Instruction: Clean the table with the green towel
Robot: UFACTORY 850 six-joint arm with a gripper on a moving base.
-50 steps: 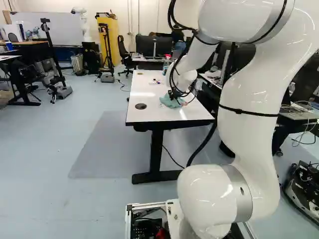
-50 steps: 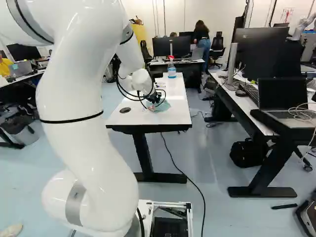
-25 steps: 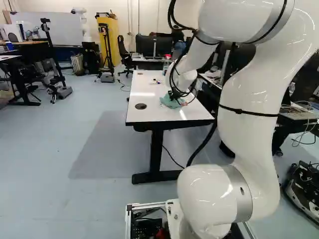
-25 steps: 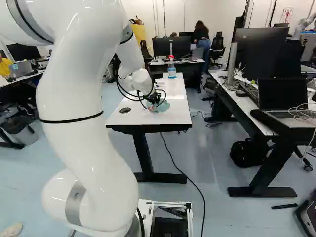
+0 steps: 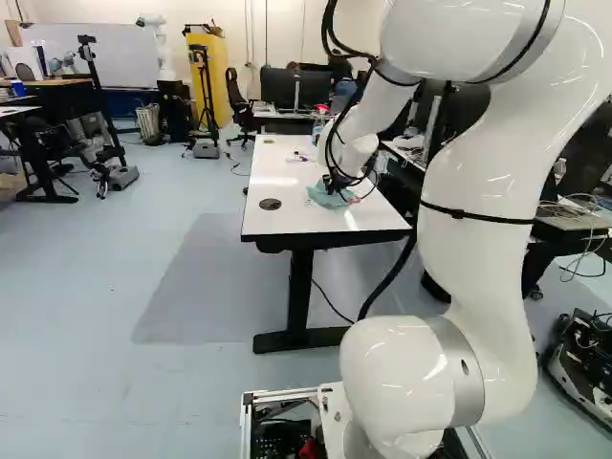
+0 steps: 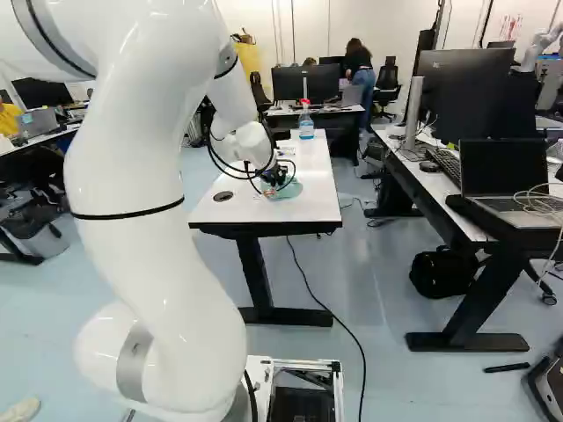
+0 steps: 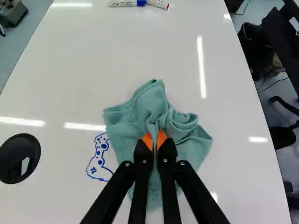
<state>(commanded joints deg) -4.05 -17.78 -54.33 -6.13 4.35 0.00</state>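
On the white table (image 5: 287, 218), my gripper (image 5: 336, 189) is down at the green towel (image 5: 323, 198). Seen from the wrist, the gripper (image 7: 155, 140) is shut on a pinched fold of the towel (image 7: 140, 114), an orange pad on either side of the cloth. The rest of the towel spreads crumpled on the tabletop around and under the fingers. Blue marker drawing (image 7: 99, 158) shows beside the towel, partly covered by its edge.
Markers (image 7: 127, 3) lie on the table ahead of the towel. A black round grommet (image 7: 19, 157) sits in the tabletop. A spray bottle (image 6: 306, 120) stands at the table's far end. Another desk (image 6: 440, 189) with monitors and a laptop is at the right of the right base view.
The gripper and the towel have shifted very slightly on the table. The base has not moved.
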